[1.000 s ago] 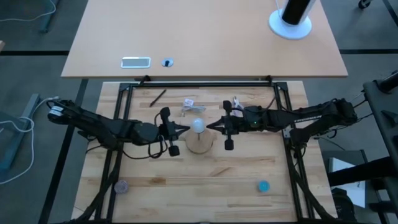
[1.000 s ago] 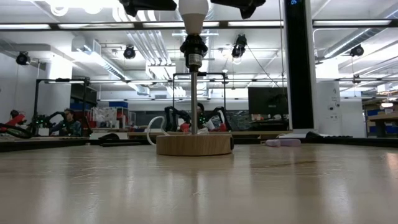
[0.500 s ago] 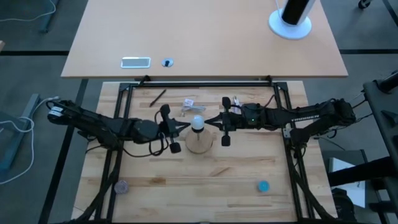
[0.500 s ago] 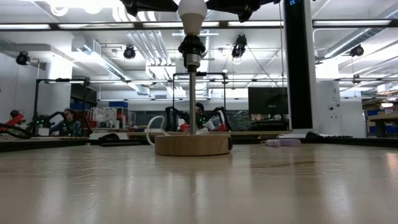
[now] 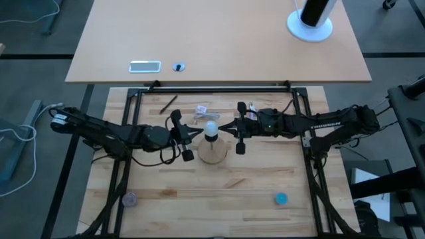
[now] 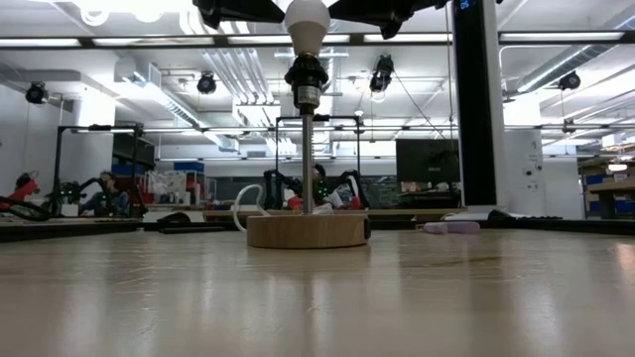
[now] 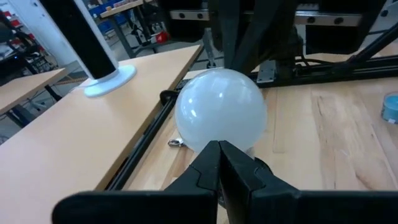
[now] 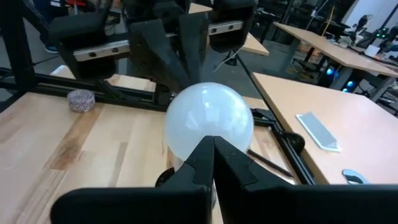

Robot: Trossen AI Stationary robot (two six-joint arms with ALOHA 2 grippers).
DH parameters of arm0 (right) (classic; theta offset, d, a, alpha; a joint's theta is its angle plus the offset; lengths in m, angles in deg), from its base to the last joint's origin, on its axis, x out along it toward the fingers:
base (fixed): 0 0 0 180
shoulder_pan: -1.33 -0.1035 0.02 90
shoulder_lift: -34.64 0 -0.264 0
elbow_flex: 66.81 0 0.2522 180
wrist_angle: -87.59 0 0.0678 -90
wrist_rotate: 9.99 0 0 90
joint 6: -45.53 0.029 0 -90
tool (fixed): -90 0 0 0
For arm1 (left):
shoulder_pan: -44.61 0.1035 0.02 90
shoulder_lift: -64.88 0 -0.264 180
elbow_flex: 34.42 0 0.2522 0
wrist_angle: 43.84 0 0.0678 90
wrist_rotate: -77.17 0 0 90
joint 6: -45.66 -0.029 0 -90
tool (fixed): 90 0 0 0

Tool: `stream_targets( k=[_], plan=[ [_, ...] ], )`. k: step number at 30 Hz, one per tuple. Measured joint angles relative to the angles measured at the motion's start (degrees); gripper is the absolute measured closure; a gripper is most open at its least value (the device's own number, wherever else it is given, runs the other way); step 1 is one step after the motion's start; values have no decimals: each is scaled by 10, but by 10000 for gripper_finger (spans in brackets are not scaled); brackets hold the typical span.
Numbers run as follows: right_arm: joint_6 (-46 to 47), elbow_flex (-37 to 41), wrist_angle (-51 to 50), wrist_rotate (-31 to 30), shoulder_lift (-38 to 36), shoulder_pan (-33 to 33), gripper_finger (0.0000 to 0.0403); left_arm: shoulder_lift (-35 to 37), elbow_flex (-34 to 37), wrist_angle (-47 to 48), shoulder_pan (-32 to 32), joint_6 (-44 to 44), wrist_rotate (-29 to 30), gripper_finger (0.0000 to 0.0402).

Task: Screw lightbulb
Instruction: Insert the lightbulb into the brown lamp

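Note:
The white lightbulb (image 5: pixel 211 129) stands upright in the black socket (image 6: pixel 306 74) on a thin post above the round wooden disc (image 6: pixel 310 230), which rests flat on the table. My left gripper (image 5: pixel 199 135) is shut, its tip at the bulb's left side. My right gripper (image 5: pixel 223 131) is also shut, with its tip at the bulb's right side. In each wrist view the bulb (image 7: pixel 221 109) (image 8: pixel 208 115) fills the middle, with the opposite arm behind it. My left gripper lays its shut fingertips (image 7: pixel 219 149) against the lower part of the bulb's round glass (image 7: pixel 211 134). It comes nearly level from the table's left. The tip itself hides the exact spot. My right gripper meets the opposite side of the glass (image 8: pixel 208 132) with its shut fingertips (image 8: pixel 211 146), nearly level from the table's right. The bulb stays upright in the socket between the two tips.
A bundled white cord (image 5: pixel 202 111) and a dark stick (image 5: pixel 168 103) lie just beyond the disc. A blue cap (image 5: pixel 281 198) and a grey lump (image 5: pixel 129 198) sit near the front edge. Black frame rails (image 5: pixel 212 89) border the board's far side.

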Motion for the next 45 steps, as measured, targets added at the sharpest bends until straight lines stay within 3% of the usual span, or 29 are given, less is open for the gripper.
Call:
stream_targets(
  k=[13, 36, 45],
  plan=[
    [6, 0, 3, 15, 1, -2, 403, 0, 0, 10, 6, 11, 14, 401],
    [38, 1, -58, -10, -41, -3, 403, 25, 0, 59, -6, 40, 16, 401],
    [39, 1, -56, -29, -50, 0, 403, 22, 0, 40, -17, 28, -19, 401]
  ],
)
